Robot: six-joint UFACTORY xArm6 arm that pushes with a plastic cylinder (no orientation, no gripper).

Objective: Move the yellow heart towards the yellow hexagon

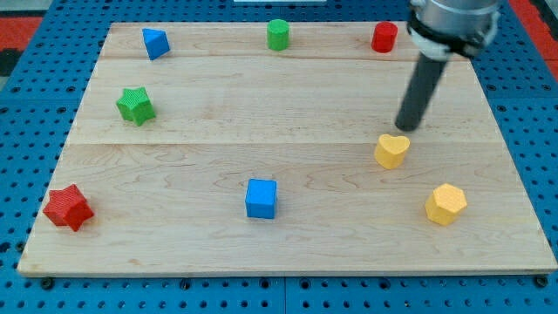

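The yellow heart (392, 150) lies on the wooden board at the view's right, a little below the middle. The yellow hexagon (445, 204) lies below and to the right of it, near the board's lower right corner, with a clear gap between them. My tip (405, 129) is just above the heart, slightly to its right, very close to the heart's upper edge; I cannot tell if it touches. The dark rod rises from there toward the view's top right.
A red cylinder (384, 37), green cylinder (278, 35) and blue triangle (155, 43) line the top edge. A green star (135, 105) and red star (68, 208) are at the left. A blue cube (261, 198) sits bottom centre.
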